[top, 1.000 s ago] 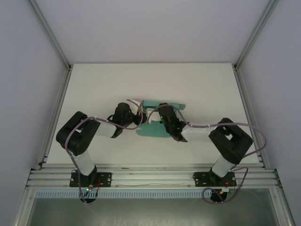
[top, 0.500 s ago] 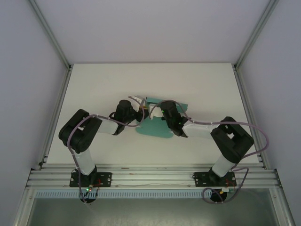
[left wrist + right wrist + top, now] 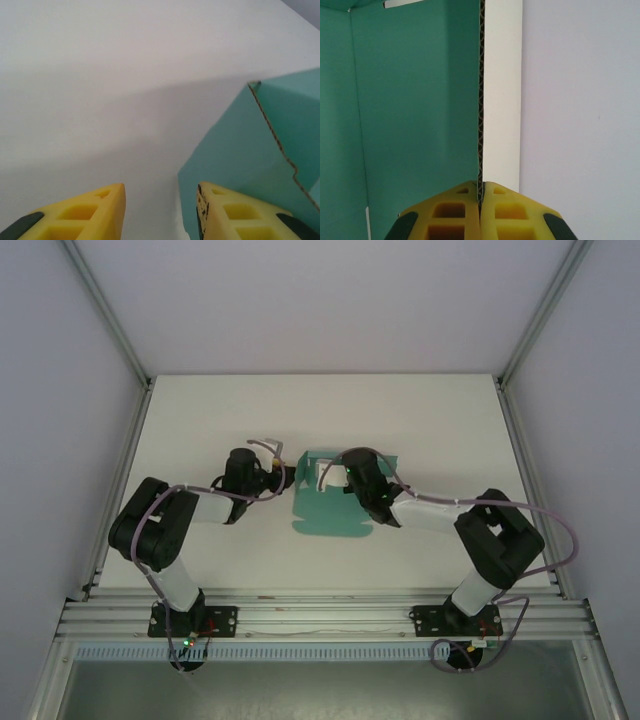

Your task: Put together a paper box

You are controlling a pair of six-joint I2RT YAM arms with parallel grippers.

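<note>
Right tool [image 3: 481, 187] pinched together on the raised wall edge of the teal-green thin card paper box [image 3: 415, 100], likely holding that wall upright. Left tool [image 3: 160, 192], jaws apart and gripping nothing, hovers over the white table [image 3: 100, 75] with the box just to its right. Box interior: nothing inside.

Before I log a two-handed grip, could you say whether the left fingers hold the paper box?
No, the left fingers stand apart, the paper box beside them.
</note>
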